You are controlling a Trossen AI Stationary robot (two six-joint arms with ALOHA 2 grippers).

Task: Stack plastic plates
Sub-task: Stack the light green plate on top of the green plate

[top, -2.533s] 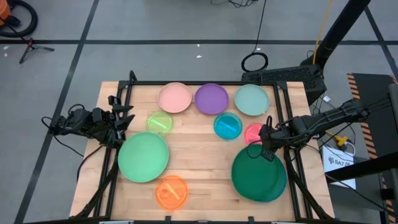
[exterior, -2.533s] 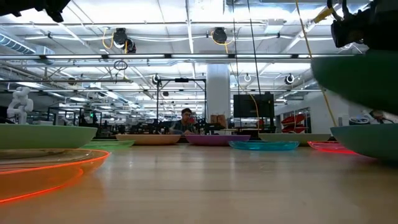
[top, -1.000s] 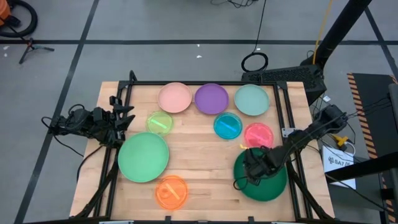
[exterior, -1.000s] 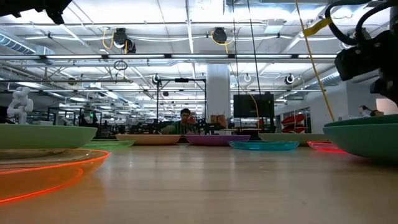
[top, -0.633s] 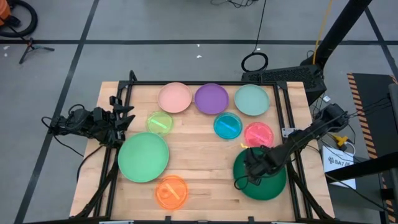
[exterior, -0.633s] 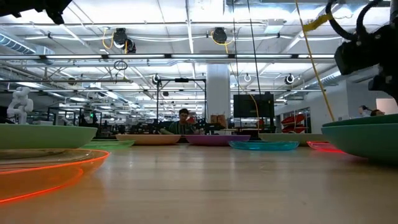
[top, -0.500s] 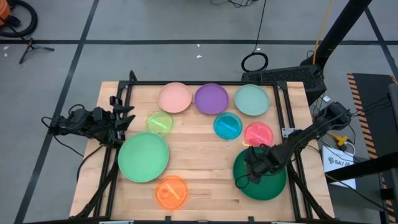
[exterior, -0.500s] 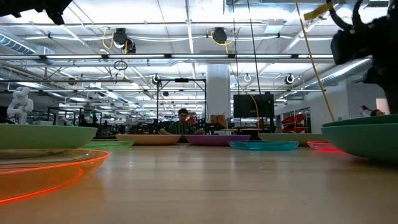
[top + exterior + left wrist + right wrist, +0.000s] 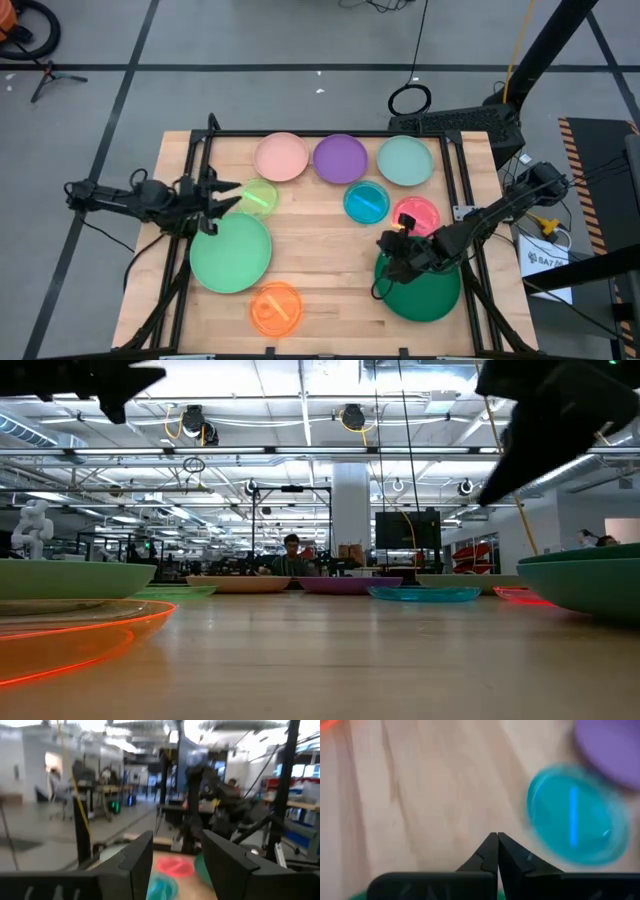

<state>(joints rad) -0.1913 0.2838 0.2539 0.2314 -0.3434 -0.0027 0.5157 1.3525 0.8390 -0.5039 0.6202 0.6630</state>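
The right gripper (image 9: 383,243) hangs near the right edge of the table (image 9: 320,290), at the rim of the dark green plate (image 9: 420,292). Its two fingers are pressed together and hold nothing. The left gripper (image 9: 232,191) is out over the left side, by the yellow-green plate (image 9: 258,196), with its fingers apart and nothing between them.

The big light green plate (image 9: 230,252) sits by the left edge. The orange plate (image 9: 275,308) is at the front edge. The pink plate (image 9: 281,156), purple plate (image 9: 340,158) and mint plate (image 9: 405,160) line the back edge. The blue plate (image 9: 366,202) and red plate (image 9: 417,215) lie in between.

The plates look light, thin and stiff, and probably a bit slippery. They lie flat, so the raised rim looks like the best place to pinch. A weak pinch could let one tip or slide.

The table is smooth pale wood with a black frame. Behind it is a big bright workshop, and a person (image 9: 291,555) sits far back.
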